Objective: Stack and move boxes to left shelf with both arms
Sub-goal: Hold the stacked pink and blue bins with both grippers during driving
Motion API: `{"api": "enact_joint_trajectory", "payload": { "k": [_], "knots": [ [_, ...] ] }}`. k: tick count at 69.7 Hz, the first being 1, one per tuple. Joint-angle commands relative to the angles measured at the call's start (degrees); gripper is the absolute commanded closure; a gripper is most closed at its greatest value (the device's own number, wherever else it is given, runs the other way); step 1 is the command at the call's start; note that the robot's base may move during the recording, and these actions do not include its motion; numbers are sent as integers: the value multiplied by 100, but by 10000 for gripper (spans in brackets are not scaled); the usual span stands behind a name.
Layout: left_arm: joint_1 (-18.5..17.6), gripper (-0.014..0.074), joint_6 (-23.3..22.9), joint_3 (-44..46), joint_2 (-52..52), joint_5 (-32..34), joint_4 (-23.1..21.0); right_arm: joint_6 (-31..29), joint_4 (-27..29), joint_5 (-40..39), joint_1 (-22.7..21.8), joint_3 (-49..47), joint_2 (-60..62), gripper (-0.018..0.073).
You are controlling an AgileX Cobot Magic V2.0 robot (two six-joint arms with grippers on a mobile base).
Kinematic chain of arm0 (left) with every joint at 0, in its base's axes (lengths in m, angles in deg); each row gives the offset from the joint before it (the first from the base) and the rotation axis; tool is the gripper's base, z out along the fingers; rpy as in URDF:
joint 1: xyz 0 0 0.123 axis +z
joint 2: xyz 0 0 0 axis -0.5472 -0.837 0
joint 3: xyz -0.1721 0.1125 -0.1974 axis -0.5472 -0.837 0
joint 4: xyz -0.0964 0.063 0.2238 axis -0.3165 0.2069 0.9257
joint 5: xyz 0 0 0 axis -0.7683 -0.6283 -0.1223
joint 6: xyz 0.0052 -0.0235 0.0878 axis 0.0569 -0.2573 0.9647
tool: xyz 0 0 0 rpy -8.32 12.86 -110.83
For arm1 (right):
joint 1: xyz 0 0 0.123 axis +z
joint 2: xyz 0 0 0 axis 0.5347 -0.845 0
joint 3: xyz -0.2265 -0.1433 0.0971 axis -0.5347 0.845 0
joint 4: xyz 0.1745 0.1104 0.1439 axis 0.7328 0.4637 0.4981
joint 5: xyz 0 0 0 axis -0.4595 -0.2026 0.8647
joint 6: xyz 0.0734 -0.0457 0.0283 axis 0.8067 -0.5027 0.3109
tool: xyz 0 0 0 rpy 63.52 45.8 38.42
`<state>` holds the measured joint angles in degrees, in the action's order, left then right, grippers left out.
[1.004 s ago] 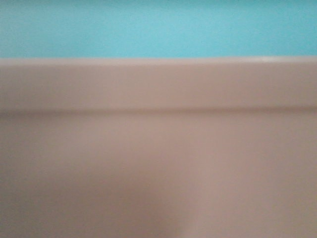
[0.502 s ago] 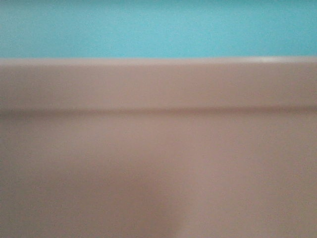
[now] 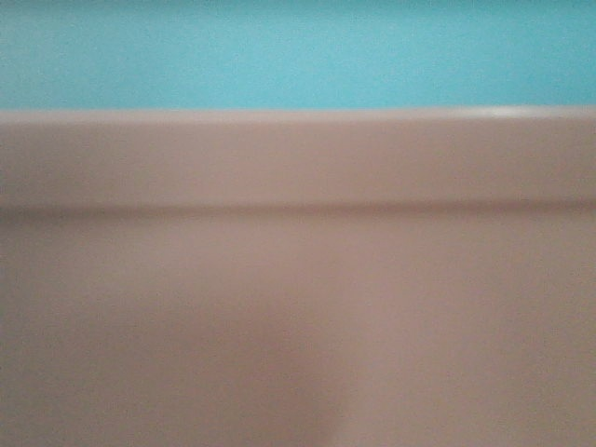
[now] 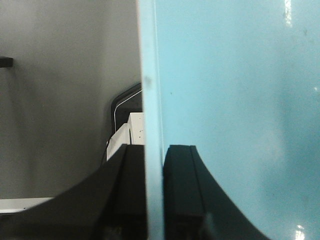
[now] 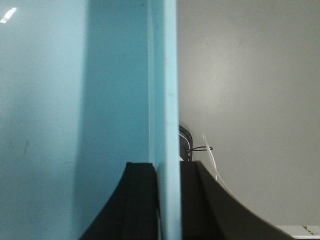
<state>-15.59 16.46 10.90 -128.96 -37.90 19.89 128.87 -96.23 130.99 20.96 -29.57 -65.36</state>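
In both grippers [image 4: 154,156] [image 5: 167,169], blue box [image 4: 240,100] rim

The salmon-pink box [image 3: 298,307] is very close and blurred. Its long side faces me and is level, with a rim band and a dark groove under it. The light blue box [image 3: 298,51] shows above the pink top edge. Its thin glossy walls are pinched between the fingers of the left gripper [image 4: 153,155] and the right gripper [image 5: 167,167].
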Motion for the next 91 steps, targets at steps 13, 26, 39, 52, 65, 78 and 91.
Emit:
{"api": "enact_joint_trajectory", "payload": {
  "k": [13, 26, 39, 52, 65, 78, 91],
  "knots": [
    [-111, 603, -22, 221, 212, -409, -453, 1, 80, -137, 53, -198, 199, 506],
    [-111, 603, -22, 221, 212, -409, -453, 1, 80, -129, 53, -198, 199, 506],
    [-111, 603, -22, 221, 212, -409, -453, 1, 80, -129, 53, -198, 199, 506],
    [-111, 603, -22, 221, 212, -409, -453, 1, 80, -129, 53, -198, 199, 506],
    [-111, 603, -22, 221, 212, -409, -453, 1, 80, -129, 53, -198, 199, 506],
    [-111, 603, -22, 221, 212, -409, -453, 1, 80, -129, 53, -198, 199, 506],
    [-111, 603, -22, 221, 212, -409, -453, 1, 80, -129, 53, -198, 199, 506]
  ]
}}
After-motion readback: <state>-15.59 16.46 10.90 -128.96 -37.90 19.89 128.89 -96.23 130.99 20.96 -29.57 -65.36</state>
